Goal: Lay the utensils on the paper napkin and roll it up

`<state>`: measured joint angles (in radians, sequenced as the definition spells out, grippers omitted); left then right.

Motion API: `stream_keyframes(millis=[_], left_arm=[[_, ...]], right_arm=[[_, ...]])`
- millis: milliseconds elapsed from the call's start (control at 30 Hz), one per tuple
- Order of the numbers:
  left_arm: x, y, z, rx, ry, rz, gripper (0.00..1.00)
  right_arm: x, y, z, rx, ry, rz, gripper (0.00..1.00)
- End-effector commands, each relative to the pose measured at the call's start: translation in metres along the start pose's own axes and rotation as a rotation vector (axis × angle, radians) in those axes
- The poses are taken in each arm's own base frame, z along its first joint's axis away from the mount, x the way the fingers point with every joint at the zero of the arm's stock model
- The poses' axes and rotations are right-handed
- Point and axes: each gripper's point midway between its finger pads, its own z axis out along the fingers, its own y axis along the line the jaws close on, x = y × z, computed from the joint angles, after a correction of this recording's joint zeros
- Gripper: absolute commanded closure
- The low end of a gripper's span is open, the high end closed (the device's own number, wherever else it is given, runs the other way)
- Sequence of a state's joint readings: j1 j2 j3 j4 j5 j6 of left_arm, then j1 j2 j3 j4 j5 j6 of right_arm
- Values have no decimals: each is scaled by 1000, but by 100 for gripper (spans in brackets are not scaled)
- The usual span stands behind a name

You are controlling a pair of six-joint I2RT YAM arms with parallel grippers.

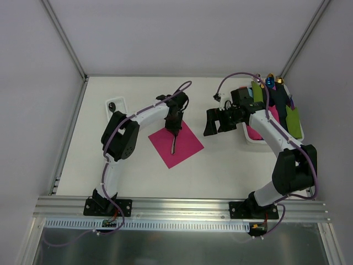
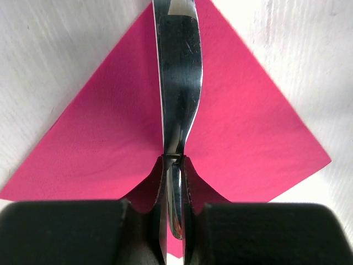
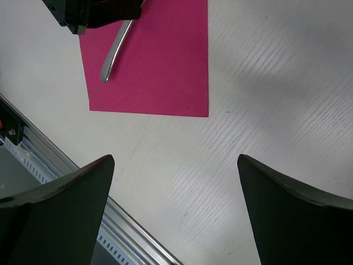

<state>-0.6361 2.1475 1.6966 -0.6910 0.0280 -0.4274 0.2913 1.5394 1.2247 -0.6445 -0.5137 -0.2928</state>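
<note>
Two arms over the table [image 1: 231, 165], one utensil [image 2: 179, 83] held above the pink napkin [image 1: 188, 144].
We saw our left gripper [image 2: 175, 165] clamped narrowly on one end of the dark, shiny utensil, which stretched out over the middle of the napkin lying flat on the table; whether its free end touched the paper we could not tell. Our right gripper [image 3: 175, 165] hung near the napkin's right side, jaws spread wide, nothing between them.
</note>
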Motion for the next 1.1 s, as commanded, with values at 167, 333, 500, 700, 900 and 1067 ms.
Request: stream_keyframes(millis=[167,333,500,700,900,1067], left_arm=[[-16,-16,1,37,-24,30,100],[-17,-15,7,29,-19,37,100],[-16,-9,13,29,-1,18,100],[-10,-8,23,26,25,10,100],[-6,-5,27,16,38,1,93],[-5,-2,27,2,36,-10,89]], right_arm=[[-11,3,-7,-15,-24,3,1],[-10,2,-5,-16,-17,10,1],[-10,0,-4,-13,-13,12,1],[-10,-1,-3,-12,-12,16,1],[-9,-2,-2,-14,-9,19,1],[-8,-2,-1,-17,-5,28,1]])
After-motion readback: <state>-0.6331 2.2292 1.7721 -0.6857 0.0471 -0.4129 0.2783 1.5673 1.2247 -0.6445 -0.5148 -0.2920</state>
